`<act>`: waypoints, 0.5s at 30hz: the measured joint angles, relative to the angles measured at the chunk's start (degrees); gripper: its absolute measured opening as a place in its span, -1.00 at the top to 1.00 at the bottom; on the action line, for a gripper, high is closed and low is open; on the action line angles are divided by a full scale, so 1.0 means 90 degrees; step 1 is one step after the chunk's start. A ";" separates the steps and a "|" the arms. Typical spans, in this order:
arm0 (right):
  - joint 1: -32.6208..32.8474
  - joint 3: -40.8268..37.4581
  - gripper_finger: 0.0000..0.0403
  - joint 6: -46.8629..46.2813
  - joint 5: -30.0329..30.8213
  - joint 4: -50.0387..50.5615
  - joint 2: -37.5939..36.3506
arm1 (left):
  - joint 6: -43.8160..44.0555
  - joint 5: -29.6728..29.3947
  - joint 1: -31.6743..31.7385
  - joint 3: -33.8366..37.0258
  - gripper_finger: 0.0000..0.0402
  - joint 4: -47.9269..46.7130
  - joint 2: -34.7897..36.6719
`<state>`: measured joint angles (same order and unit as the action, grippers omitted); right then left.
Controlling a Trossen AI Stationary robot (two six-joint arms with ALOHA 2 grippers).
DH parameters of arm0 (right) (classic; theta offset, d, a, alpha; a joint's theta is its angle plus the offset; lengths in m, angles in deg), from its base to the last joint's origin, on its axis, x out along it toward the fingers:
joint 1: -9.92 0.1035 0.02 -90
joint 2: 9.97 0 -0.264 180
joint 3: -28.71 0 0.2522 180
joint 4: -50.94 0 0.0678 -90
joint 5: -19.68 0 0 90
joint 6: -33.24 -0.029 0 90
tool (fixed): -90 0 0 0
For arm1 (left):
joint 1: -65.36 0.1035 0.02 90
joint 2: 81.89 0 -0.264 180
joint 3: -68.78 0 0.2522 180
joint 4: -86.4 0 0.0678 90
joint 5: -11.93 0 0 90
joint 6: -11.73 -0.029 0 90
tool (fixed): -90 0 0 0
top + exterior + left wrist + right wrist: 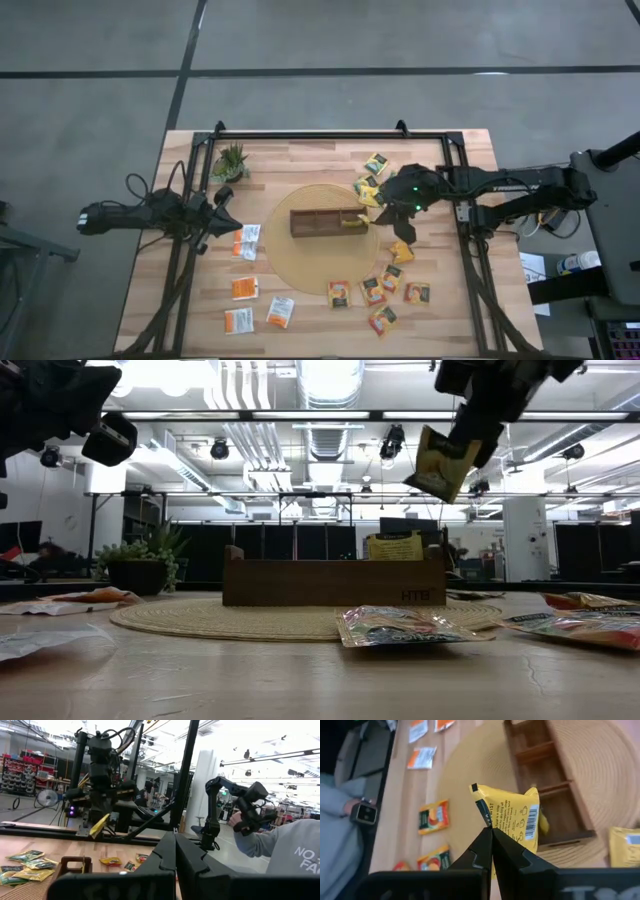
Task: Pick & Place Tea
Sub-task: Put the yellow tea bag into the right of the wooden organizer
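Yellow sachet is pinched in the right hand, fingers closed tight on its upper edge; in the high view this hand is right of centre, just beside the right end of the wooden tray. In the low view the sachet hangs tilted at upper right, above the tray's right end and not touching it. One more yellow sachet stands already in the rightmost compartment.

Tray sits on a round woven mat in the middle of the tabletop. Other tea sachets lie loose: orange-brown ones at lower right of centre, white-and-orange ones at centre-left & lower left, yellow-green ones above the right hand.

Left hand waits at centre-left, near the small potted plant, fingers fully closed w/ nothing in them.
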<state>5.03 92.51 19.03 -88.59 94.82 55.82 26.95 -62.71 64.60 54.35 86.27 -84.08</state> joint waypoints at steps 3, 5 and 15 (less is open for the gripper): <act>0.0000 0.0265 0.96 0.0235 -0.0081 0.0150 0.0445 | 0.0000 0.0000 0.0000 0.0000 1.00 -0.0001 0.0000; 0.0000 0.0406 0.96 0.0339 -0.0150 0.0167 0.0719 | 0.0001 0.0000 0.0000 0.0000 1.00 -0.0002 -0.0001; 0.0000 0.1166 0.96 0.0866 -0.0475 0.0539 0.1926 | 0.0000 -0.0001 -0.0001 0.0000 1.00 0.0002 0.0002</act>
<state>5.03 103.00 26.82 -92.86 99.67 73.15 26.95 -62.72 64.59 54.35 86.28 -84.06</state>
